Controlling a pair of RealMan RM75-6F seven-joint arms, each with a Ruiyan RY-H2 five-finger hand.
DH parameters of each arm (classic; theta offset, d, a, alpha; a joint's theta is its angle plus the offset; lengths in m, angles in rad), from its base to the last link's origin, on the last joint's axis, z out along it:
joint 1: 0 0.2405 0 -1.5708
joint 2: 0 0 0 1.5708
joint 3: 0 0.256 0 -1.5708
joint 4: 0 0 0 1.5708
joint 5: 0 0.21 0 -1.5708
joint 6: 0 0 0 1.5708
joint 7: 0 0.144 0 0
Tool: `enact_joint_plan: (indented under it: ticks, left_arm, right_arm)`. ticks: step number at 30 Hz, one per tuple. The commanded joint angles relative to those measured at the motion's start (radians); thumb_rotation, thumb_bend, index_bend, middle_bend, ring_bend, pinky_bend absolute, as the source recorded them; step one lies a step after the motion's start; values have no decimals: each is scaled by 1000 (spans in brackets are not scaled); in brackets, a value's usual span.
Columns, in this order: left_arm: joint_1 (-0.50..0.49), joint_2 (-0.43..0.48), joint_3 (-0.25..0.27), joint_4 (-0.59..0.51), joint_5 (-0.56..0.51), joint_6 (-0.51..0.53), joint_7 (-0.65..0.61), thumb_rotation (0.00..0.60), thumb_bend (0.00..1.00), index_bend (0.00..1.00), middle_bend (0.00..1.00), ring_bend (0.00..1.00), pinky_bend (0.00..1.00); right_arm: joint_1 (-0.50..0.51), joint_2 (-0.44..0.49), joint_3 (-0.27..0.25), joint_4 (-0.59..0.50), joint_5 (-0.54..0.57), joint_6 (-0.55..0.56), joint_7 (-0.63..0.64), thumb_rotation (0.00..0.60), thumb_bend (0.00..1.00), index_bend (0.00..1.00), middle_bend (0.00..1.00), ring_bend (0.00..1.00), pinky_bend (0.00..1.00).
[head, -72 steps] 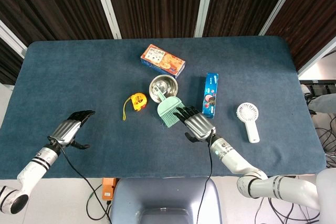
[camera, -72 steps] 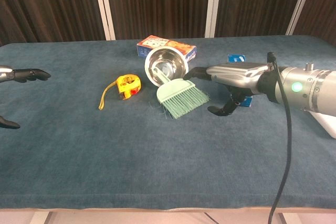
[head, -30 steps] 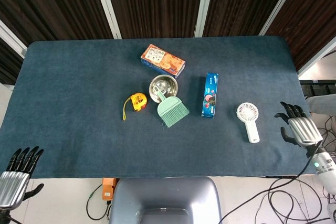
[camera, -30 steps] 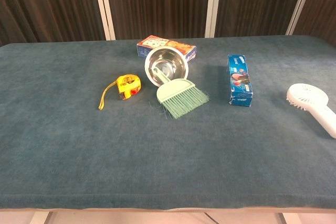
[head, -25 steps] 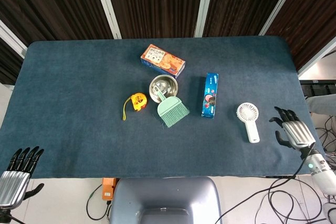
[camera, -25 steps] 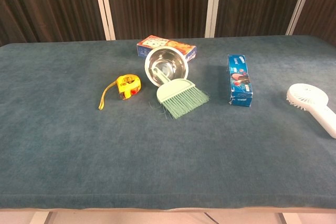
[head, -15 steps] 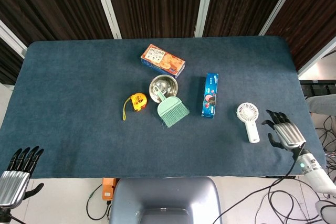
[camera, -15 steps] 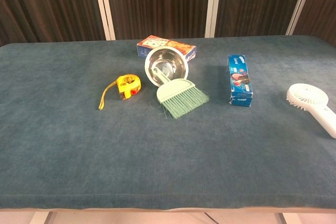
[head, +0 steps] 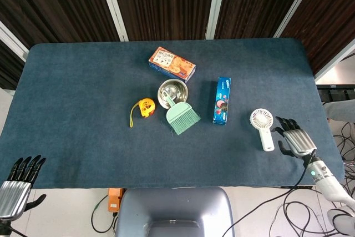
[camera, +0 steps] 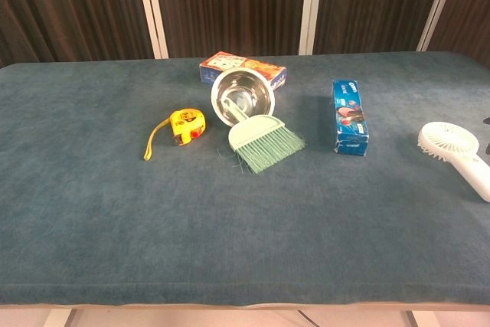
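**Right hand beside the white fan**

One blue-clothed desk (head: 77,92) carries six things, one of each. Largest first: an orange biscuit box (head: 172,64), a blue snack packet (head: 223,100), a white plastic handheld fan (head: 262,128) near the desk's right edge, a mint-green hand brush (head: 181,117), a steel bowl (head: 172,90), a yellow tape measure (head: 145,107).

The fan looks light, rigid and smooth; its slim handle seems the surest hold, the grille probably fragile.

The right hand (head: 294,140) hovers just beside it, fingers spread, empty. The left hand (head: 15,186) hangs off the desk's front-left corner, fingers extended, empty.
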Motion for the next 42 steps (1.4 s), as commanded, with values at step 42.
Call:
enact_joint_plan:
  ticks: [42]
  left_arm:
    - [10,5,-14,10,9,12,-27,600,99,0,62,28,46]
  right_arm:
    - [-13,26,19,-71,-30,108,-18,600,582,267,0,0,0]
